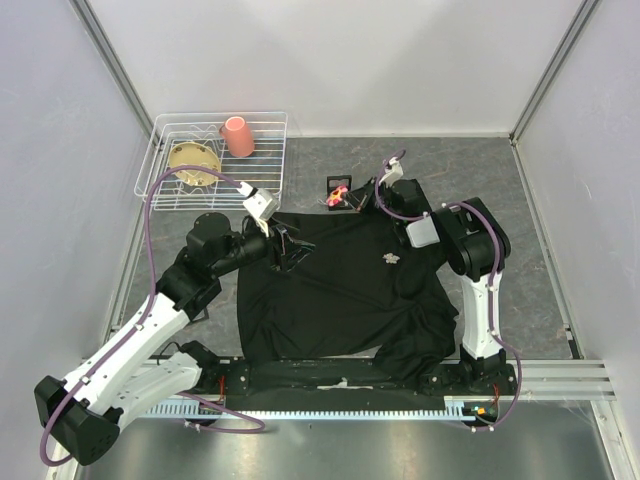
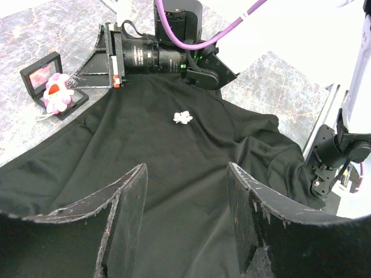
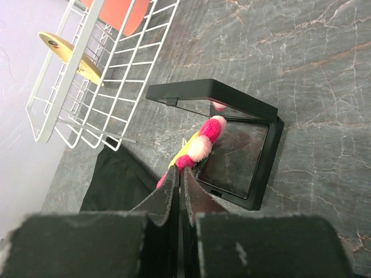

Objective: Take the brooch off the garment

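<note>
The right gripper (image 3: 177, 172) is closed to a slit and seems to pinch the edge of the pink brooch (image 3: 200, 145), though the contact is hard to read. The brooch sits over the open black case (image 3: 203, 91) on the worktop (image 3: 313, 69), just beyond the far edge of the garment (image 1: 330, 300) and off the cloth. The left gripper (image 2: 185, 171) hangs partly open over the shirt, and a small white flower-shaped piece (image 2: 182, 117) lies straight ahead of it on the chest

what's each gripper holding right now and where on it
Right gripper is shut on the pink brooch, pinching it by one edge over the open box. Left gripper is open above the shirt, holding nothing.
</note>
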Controlling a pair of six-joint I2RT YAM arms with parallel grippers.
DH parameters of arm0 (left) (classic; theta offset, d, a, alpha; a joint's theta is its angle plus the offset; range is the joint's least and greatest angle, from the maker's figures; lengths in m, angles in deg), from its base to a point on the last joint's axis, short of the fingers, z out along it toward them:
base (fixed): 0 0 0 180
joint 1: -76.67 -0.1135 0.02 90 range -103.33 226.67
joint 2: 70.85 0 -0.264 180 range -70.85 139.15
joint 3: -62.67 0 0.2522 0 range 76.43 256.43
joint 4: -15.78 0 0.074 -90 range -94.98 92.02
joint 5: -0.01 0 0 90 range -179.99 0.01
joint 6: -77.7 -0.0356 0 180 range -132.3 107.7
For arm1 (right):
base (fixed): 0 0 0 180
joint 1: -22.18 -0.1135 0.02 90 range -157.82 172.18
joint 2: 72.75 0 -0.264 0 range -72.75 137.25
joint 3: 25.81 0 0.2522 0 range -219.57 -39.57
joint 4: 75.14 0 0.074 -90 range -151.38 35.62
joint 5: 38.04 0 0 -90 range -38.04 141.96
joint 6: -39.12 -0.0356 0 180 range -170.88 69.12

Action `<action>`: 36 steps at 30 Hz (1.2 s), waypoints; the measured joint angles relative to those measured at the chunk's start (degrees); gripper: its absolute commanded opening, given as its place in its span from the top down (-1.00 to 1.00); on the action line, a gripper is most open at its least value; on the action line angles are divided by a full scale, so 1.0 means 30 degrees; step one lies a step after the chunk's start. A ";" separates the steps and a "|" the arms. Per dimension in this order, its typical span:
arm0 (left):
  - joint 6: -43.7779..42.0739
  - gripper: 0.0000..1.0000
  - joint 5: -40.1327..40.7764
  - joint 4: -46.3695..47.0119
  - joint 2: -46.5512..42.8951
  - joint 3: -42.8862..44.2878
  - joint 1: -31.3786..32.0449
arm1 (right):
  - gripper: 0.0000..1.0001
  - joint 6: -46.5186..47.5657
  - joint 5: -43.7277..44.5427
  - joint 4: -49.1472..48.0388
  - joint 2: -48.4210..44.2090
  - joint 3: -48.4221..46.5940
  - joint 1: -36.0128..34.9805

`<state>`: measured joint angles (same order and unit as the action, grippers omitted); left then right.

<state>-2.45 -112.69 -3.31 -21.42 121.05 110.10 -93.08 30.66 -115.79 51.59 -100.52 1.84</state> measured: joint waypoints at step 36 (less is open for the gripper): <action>0.0423 -0.26 -0.0561 0.0350 0.0087 -0.0007 -0.0364 | -0.23 0.1443 0.1224 0.3271 -0.0692 -0.0029 0.0284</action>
<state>-1.18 -114.37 -2.26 -21.16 121.03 109.01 -88.75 34.33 -105.97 49.51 -100.60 2.69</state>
